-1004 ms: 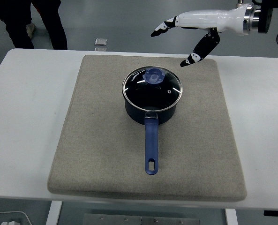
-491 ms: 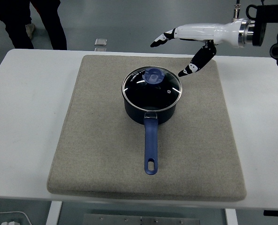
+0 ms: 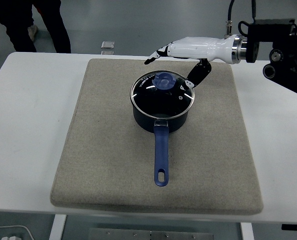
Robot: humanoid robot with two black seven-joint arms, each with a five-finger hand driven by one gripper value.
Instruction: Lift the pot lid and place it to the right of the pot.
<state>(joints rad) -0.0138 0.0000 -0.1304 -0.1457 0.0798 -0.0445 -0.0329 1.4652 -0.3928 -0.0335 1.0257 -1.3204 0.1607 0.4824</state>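
step: reach, pre-grasp | right hand (image 3: 181, 60) upper right of frame, fingers spread, empty, above lid's far rim | lid (image 3: 162, 93) on pot (image 3: 161, 117), frame centre, on mat (image 3: 103, 150) | next: drop onto knob (image 3: 164, 81), close, lift

A single head view looks forward and down from high on the robot's side, taking in most of the white tabletop (image 3: 33, 100), near edge at the bottom, floor beyond the far edge.
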